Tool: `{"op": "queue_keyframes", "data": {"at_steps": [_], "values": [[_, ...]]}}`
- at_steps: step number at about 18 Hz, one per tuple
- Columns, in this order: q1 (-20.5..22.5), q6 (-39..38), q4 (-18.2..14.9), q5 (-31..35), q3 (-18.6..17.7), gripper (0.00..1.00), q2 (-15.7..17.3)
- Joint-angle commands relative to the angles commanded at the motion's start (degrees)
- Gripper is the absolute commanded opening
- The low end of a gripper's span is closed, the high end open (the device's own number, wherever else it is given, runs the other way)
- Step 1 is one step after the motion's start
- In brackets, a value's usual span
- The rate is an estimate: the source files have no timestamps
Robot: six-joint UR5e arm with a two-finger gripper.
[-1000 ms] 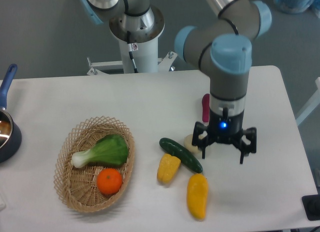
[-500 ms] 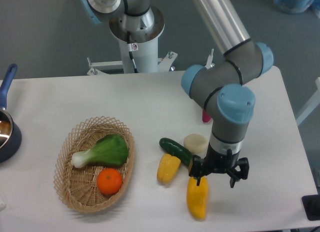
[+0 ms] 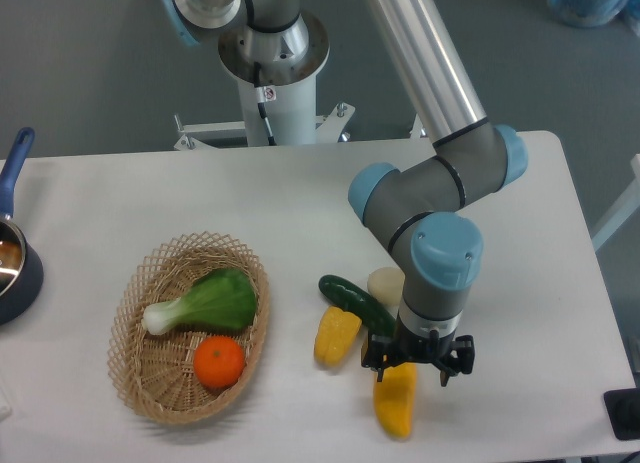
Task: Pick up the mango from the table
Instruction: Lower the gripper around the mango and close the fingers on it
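Camera: one mango [image 3: 395,403] (table [image 3: 300,198]), one end effector [image 3: 416,359] spread above it, empty.

We see a brightly, evenly lit scene; the light seems to fall from above, soft and diffuse. The large white matte table [image 3: 120,193] reads almost washed out, with only faint, short shadows under the woven wicker basket [image 3: 135,378] and the smooth yellow-orange mango [image 3: 395,403]. A mild highlight runs along the silver metal arm tube [image 3: 420,53]. The picture is low in resolution and slightly soft throughout, so the black two-finger tool [image 3: 418,355] shows little detail.
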Motion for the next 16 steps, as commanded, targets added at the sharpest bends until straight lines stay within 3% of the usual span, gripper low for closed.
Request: {"op": "queue_keyframes", "data": {"at_steps": [5,16], "values": [[-1.59,-3.08,0.09,1.58,-0.26,1.00,-0.53],[-1.59,-1.24,1.05,4.75,-0.79,1.00,-1.15]]}}
